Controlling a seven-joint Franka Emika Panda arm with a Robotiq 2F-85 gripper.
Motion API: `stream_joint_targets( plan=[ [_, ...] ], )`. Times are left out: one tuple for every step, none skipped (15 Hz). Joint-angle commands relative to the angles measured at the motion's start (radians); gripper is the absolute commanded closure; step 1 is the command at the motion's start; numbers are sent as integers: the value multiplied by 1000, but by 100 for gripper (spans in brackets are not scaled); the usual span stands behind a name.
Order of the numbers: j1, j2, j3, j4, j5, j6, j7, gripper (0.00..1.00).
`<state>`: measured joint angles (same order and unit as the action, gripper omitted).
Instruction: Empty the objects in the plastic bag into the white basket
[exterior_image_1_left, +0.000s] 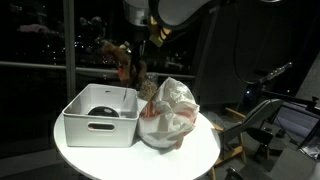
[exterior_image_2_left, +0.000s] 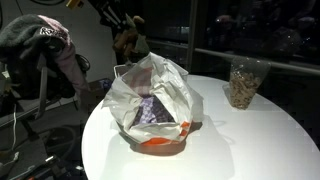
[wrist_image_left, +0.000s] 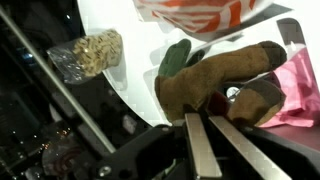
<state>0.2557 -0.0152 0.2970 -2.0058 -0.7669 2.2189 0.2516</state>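
In the wrist view my gripper (wrist_image_left: 200, 118) is shut on a brown plush piece (wrist_image_left: 215, 78) with a green part. In an exterior view this brown piece (exterior_image_1_left: 125, 63) hangs from the gripper above the far side of the white basket (exterior_image_1_left: 88, 128). A black round object (exterior_image_1_left: 100, 110) lies in the basket. The plastic bag (exterior_image_1_left: 168, 112) stands right beside the basket with its mouth open. A pale lilac patterned piece (exterior_image_2_left: 155, 112) lies inside the bag (exterior_image_2_left: 170, 85). The brown piece (exterior_image_2_left: 128, 40) hangs above and behind the bag.
A small clear bag (exterior_image_2_left: 243, 82) of brownish bits stands on the round white table (exterior_image_2_left: 260, 140), apart from the larger bag; it also shows in the wrist view. Chairs and clothes (exterior_image_2_left: 55, 45) crowd one side of the table.
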Motion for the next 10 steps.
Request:
stream_joint_targets(
  plan=[
    [-6, 141, -29, -10, -72, 246, 61, 98],
    [-3, 191, -43, -9, -121, 301, 95, 98],
    [3, 238, -60, -3, -162, 346, 122, 98],
    [11, 295, -81, 15, -204, 382, 148, 98],
    [20, 344, -102, 33, -243, 409, 169, 98],
    [7, 399, -101, 58, -278, 418, 187, 98],
    [8, 431, -110, 70, -288, 422, 189, 73],
    [9, 455, -118, 82, -299, 427, 199, 68],
    [5, 457, -120, 81, -294, 425, 192, 61],
    [21, 439, -140, 70, -253, 432, 171, 54]
  ],
)
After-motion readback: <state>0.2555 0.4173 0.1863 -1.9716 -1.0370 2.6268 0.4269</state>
